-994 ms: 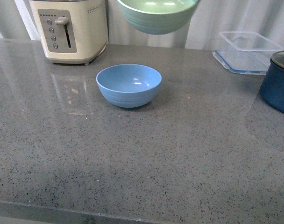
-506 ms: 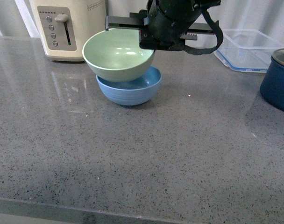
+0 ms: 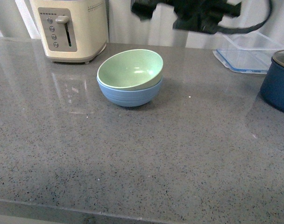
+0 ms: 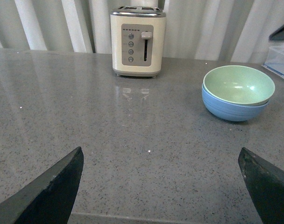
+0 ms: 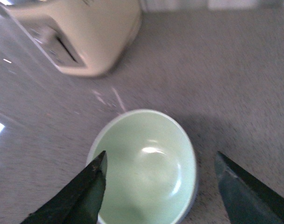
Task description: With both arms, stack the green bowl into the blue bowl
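Half a second ago the right gripper (image 5: 160,156) held the green bowl (image 3: 130,69) just over the blue bowl (image 3: 131,95). Now the green bowl sits inside it, tilted, near the toaster (image 3: 69,29), and the gripper has risen, blurred. Its wrist view shows the fingers spread and empty above the bowls. Only the left wrist view shows the left gripper (image 4: 160,151), which is spread wide, empty and well apart from the bowls.

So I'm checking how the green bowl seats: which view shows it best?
The front view: the green bowl sits tilted inside the blue bowl. Left wrist sees it side-on, tilt less clear; right wrist is blurred, from above.
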Motion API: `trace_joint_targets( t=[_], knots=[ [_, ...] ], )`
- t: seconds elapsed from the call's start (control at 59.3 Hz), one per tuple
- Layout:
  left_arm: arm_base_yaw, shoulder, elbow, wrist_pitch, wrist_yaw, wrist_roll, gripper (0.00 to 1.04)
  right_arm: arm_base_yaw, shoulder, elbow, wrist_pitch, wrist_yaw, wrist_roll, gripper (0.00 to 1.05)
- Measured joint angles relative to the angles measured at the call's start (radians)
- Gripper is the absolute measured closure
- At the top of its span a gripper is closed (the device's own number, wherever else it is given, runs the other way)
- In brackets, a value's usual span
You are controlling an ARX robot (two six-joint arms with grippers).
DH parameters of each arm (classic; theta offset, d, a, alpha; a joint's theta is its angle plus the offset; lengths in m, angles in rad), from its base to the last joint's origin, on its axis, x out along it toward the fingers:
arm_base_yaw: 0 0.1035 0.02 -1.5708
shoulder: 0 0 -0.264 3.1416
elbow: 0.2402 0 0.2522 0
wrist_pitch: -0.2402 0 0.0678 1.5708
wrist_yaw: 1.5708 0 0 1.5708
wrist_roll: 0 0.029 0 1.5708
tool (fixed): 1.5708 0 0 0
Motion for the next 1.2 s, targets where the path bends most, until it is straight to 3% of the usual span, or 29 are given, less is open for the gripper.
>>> trace_joint_targets(
  t=[0.084,0.118,0.185,0.236,0.32,0.421,0.64,1.079,1.112,1.197],
  knots=[
    [0.0,0.0,0.0,0.0,0.0,0.0,0.07,-0.055,-0.198,-0.208,0.203,-0.142,0.032,0.19],
    [0.0,0.0,0.0,0.0,-0.001,0.0,0.07,-0.069,-0.267,-0.29,0.273,-0.132,0.035,0.14],
    [0.0,0.0,0.0,0.0,0.0,0.0,0.07,-0.078,-0.351,-0.429,0.468,0.126,-0.075,0.24],
    [0.0,0.0,0.0,0.0,0.002,0.0,0.07,-0.094,-0.391,-0.522,0.567,0.253,-0.159,0.33],
    [0.0,0.0,0.0,0.0,0.001,0.0,0.07,-0.135,-0.442,-0.663,0.64,0.286,-0.236,0.47],
    [0.0,0.0,0.0,0.0,0.0,0.0,0.07,-0.179,-0.52,-0.821,0.687,0.236,-0.282,0.69],
    [0.0,0.0,0.0,0.0,0.0,0.0,0.07,-0.254,-0.668,-1.005,0.727,0.171,-0.305,1.04],
    [0.0,0.0,0.0,0.0,0.0,0.0,0.07,-0.359,-0.95,-1.231,0.669,0.064,-0.304,1.04],
    [0.0,0.0,0.0,0.0,0.0,0.0,0.07,-0.394,-0.982,-1.245,0.65,0.005,-0.304,1.04],
    [0.0,0.0,0.0,0.0,0.0,0.0,0.07,-0.436,-1.034,-1.266,0.62,-0.013,-0.304,1.04]
  ],
)
